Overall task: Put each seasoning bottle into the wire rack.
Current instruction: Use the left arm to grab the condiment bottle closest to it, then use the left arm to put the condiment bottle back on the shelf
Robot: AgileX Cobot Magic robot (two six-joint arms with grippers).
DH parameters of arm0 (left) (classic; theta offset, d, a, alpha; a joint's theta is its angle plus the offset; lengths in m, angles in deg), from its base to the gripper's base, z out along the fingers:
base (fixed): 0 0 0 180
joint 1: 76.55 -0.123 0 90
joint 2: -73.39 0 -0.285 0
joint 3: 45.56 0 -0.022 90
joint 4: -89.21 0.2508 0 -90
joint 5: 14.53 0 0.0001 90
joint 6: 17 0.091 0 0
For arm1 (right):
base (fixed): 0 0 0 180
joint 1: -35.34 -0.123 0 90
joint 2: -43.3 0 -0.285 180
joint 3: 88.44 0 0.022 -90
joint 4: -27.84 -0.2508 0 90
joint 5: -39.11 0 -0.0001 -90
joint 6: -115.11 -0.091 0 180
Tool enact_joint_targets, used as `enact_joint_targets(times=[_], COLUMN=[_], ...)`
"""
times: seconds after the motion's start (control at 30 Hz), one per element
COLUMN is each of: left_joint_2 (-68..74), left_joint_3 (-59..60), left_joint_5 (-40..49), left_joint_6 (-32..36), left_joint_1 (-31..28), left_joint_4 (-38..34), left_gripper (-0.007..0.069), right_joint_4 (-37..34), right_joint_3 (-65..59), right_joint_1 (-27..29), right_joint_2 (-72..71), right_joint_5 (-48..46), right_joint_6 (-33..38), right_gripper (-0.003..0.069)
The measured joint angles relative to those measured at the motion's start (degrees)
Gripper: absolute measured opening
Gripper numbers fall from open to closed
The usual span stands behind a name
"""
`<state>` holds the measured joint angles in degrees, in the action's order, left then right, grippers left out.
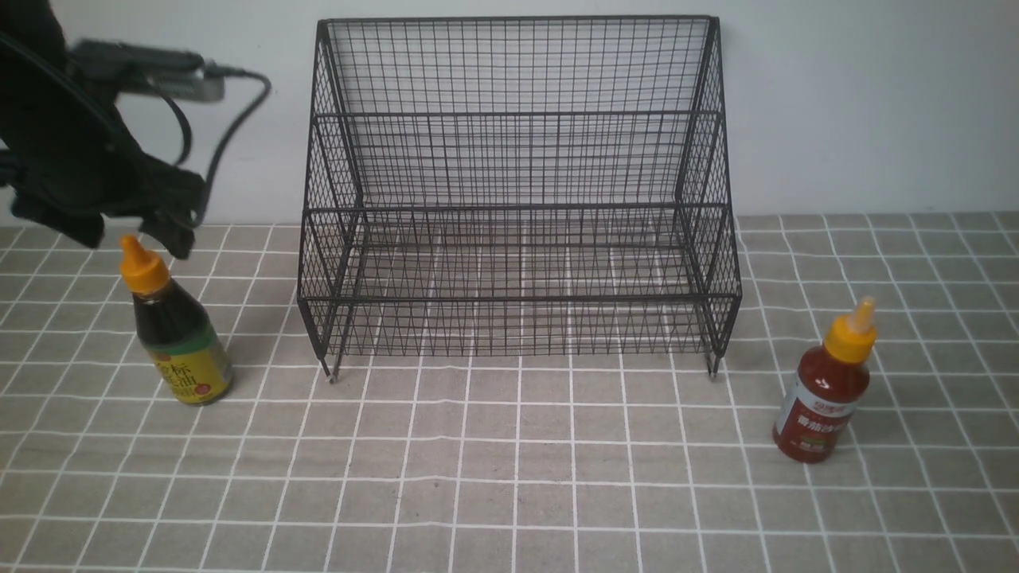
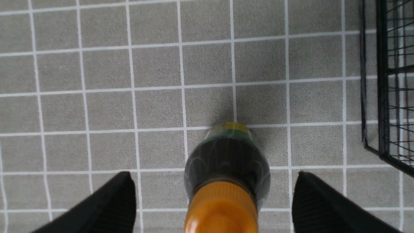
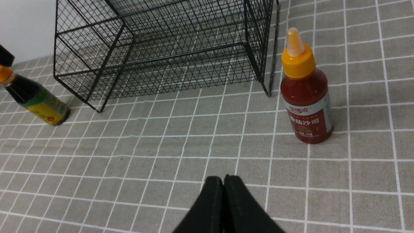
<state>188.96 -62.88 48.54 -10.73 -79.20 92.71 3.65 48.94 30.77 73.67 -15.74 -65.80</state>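
Note:
The dark brown bottle (image 1: pixel 177 330) with an orange cap and yellow-green label stands upright on the tiled cloth, left of the wire rack (image 1: pixel 517 191). My left gripper (image 1: pixel 131 231) hovers just above its cap, open, fingers either side and clear of it; the bottle shows in the left wrist view (image 2: pixel 226 181) between the fingers (image 2: pixel 110 204). The red bottle (image 1: pixel 828 394) with a white-red label stands upright right of the rack, also in the right wrist view (image 3: pixel 305 94). My right gripper (image 3: pixel 223 181) is shut and empty, short of the red bottle; it is out of the front view.
The rack stands against the back wall, both tiers empty. The left arm's cable (image 1: pixel 231 119) hangs beside the rack's left side. The rack's corner (image 2: pixel 385 97) is close to the left gripper. The dark bottle also shows in the right wrist view (image 3: pixel 35 98).

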Motion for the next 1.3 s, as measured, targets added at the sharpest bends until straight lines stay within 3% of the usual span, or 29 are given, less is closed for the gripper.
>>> enact_joint_targets(times=[0.17, 0.27, 0.33, 0.73, 1.0, 1.3], left_joint_2=[3.4, 4.0, 4.0, -0.6, -6.7, -9.7], left_joint_3=[0.0, 0.0, 0.0, -0.7, -9.2, -18.0], left_joint_5=[-0.2, 0.6, 1.4, 7.4, 8.6, 9.2], left_joint_6=[0.0, 0.0, 0.0, 0.0, 0.0, -2.8], left_joint_1=[0.0, 0.0, 0.0, 0.0, 0.4, 10.2], left_joint_4=[0.0, -0.9, -1.2, -1.7, -5.2, -8.0], left_gripper=[0.0527, 0.0356, 0.0281, 0.0298, 0.0282, 0.0277], right_joint_4=[0.1, 0.2, 0.2, 0.2, 0.2, 0.2], right_joint_3=[0.0, 0.0, 0.0, 0.0, 0.0, 0.0], right_joint_1=[0.0, 0.0, 0.0, 0.0, 0.0, 0.0], right_joint_2=[0.4, 0.4, 0.4, 0.4, 0.4, 0.4], right_joint_5=[0.0, 0.2, 0.6, 2.5, 2.7, 2.7], right_joint_6=[0.2, 0.6, 0.9, 2.3, 2.7, 2.7], right_gripper=[-0.0013, -0.0013, -0.0013, -0.0013, -0.0013, -0.0013])
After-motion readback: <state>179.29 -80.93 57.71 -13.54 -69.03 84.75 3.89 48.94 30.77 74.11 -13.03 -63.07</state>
